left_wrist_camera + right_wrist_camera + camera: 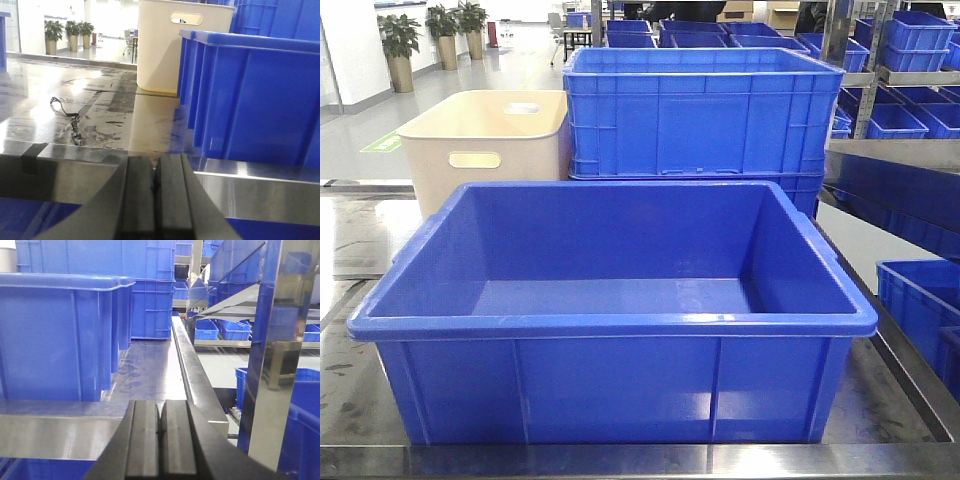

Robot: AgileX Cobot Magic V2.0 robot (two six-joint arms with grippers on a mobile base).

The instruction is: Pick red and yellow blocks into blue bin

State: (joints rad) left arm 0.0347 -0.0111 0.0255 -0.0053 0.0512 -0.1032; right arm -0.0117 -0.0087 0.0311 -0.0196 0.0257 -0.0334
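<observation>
One blue bin [610,320] at the near edge of the steel table [345,385], long axis running left to right across the front view, open mouth up, ribbed front wall toward the camera. Inside, only smooth blue floor and sloped walls; no red or yellow blocks to be found in any of the three views. Behind it, one cream tub [485,140] with a handle slot, to the left, and one taller blue crate [700,115] to the right, stacked on another of which only a strip shows. Cream tub and taller crate just beside each other. Farther back, many more blue crates [910,45] on shelving, too many and too overlapped to count; three potted plants [400,45] along the far left floor.

From the left wrist view: left gripper [155,200] raised over the table's near edge, both dark pads pressed flat together, clenched on nothing. Bin's ribbed side wall [250,95] ahead and to the right, cream tub [170,45] behind it, one dark strap [67,117] lying on the wet-looking tabletop.

From the right wrist view: right gripper [160,440] likewise clenched, pads meeting with nothing between. Bin's side [55,335] ahead and to the left, taller crate [125,285] beyond, steel rail [192,370] running away along the table's right edge.
</observation>
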